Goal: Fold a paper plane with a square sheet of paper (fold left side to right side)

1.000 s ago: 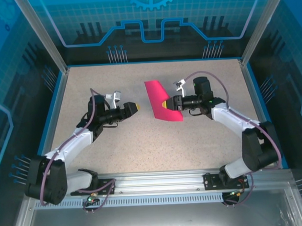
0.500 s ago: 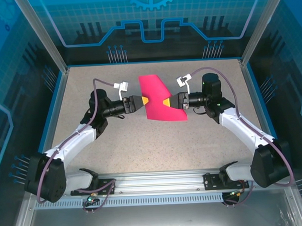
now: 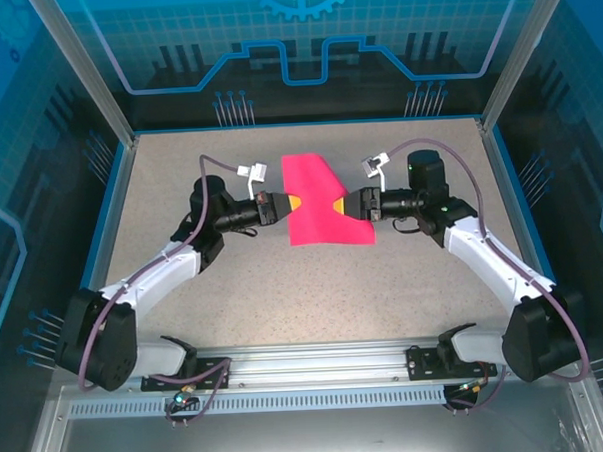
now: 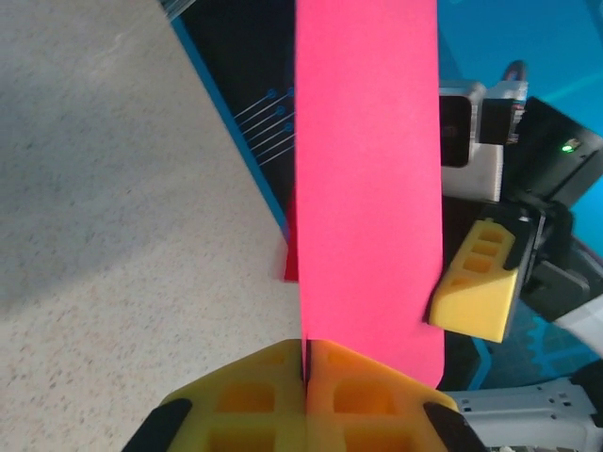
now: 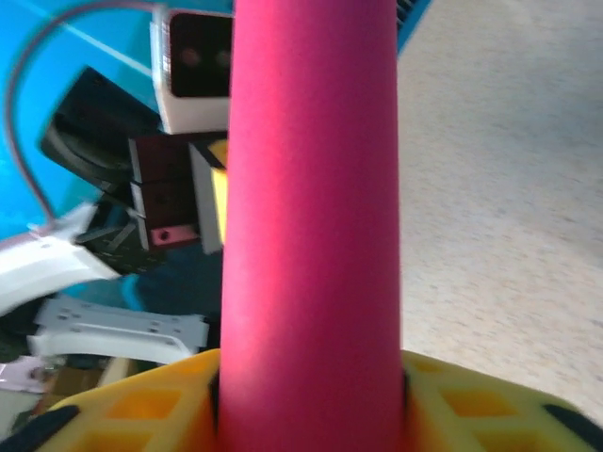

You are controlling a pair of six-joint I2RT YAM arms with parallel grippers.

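From the top external view, you have the square sheet of paper point(image 3: 318, 200) lifted off the table point(image 3: 234, 289) near its middle, hanging between the two arms. The left gripper point(image 3: 292, 203) is at its left edge and the right gripper point(image 3: 339, 202) at its right edge, the two facing each other across it. The paper's long axis runs from the far side towards you, slanting a little to the right as it comes near, so it lies crosswise to both grippers. In the left wrist view, the left gripper point(image 4: 306, 363) has its yellow fingers pressed flat together on the paper's near edge. The sheet point(image 4: 367, 188) stands straight away from them, with one yellow finger of the right gripper at its far edge. In the right wrist view, the right gripper point(image 5: 311, 414) has its fingers set apart with the paper point(image 5: 316, 188) bowed into a curve between them. You cannot tell from here whether they press on it. The relation to watch is that the left gripper alone shows a sure hold. For a left-to-right fold, I judge you would carry that edge across towards the right gripper, along the short axis.
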